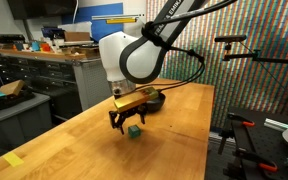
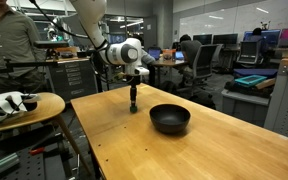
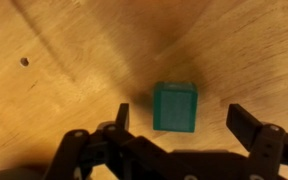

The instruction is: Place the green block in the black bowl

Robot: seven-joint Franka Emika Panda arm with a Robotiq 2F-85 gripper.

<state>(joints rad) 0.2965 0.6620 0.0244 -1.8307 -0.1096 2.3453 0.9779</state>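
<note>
The green block (image 3: 175, 106) is a small plain cube on the wooden table. In the wrist view it lies between my open gripper's (image 3: 180, 118) two fingers, nearer the left one, with gaps on both sides. In an exterior view the gripper (image 1: 127, 123) hangs just over the block (image 1: 133, 131). It also shows in an exterior view (image 2: 134, 107) under the gripper (image 2: 134, 101). The black bowl (image 2: 170, 118) sits empty on the table, apart from the block. In an exterior view the bowl (image 1: 154, 98) is partly hidden behind my gripper.
The wooden table (image 2: 184, 150) is long. A round side table (image 2: 24, 108) holds a white object. A small dark hole (image 3: 24, 61) marks the wood. Workbenches and shelves (image 1: 34, 70) stand behind.
</note>
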